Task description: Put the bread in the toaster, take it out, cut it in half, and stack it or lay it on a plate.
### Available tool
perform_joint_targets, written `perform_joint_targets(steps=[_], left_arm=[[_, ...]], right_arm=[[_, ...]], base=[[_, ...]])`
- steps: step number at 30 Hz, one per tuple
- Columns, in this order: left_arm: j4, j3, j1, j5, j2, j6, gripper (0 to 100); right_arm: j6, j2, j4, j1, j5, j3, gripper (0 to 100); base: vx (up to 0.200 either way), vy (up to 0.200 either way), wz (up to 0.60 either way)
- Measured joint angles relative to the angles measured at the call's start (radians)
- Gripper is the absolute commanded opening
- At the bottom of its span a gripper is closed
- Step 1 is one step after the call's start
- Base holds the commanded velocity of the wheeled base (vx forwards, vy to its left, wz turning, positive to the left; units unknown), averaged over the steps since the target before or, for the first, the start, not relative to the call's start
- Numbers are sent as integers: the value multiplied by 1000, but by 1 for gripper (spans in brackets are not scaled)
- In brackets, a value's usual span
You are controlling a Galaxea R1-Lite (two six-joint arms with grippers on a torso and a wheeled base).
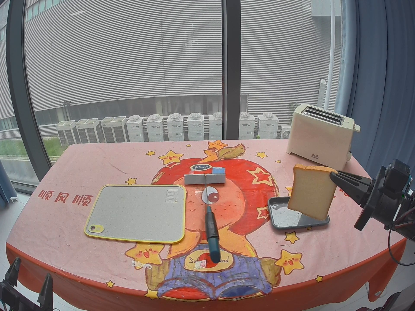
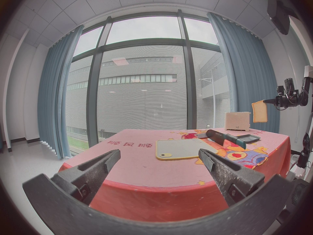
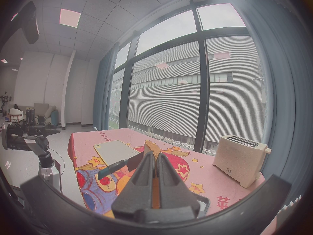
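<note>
My right gripper [image 1: 335, 179] is shut on a slice of bread [image 1: 312, 191], which hangs upright in the air above a small grey tray [image 1: 281, 219] at the table's right. In the right wrist view the bread [image 3: 153, 149] shows edge-on between the closed fingers [image 3: 138, 177]. The cream toaster [image 1: 321, 135] stands at the back right, its two slots empty, beyond the bread. My left gripper [image 2: 159, 167] stands open and empty off the table's front left corner, low [image 1: 26, 284]. A knife [image 1: 212, 225] with a blue handle lies mid-table, its blade resting on a small grey block [image 1: 205, 178].
A grey cutting board [image 1: 137, 212] with a yellow rim lies left of the knife. The table is covered by a pink cartoon cloth [image 1: 65, 178]. A window stands right behind the table, and a blue curtain [image 1: 380, 74] hangs beside the toaster.
</note>
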Motion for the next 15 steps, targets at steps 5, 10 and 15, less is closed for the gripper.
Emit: perform_joint_targets(steps=[5,10,15], left_arm=[[0,0,-1,0,0,0,100],[0,0,-1,0,0,0,100],[0,0,0,0,0,0,100]], right_arm=[[0,0,0,0,0,0,0],[0,0,0,1,0,-6,0],[1,0,0,10,0,-8,0]], base=[[0,200,0],[0,200,0],[0,200,0]])
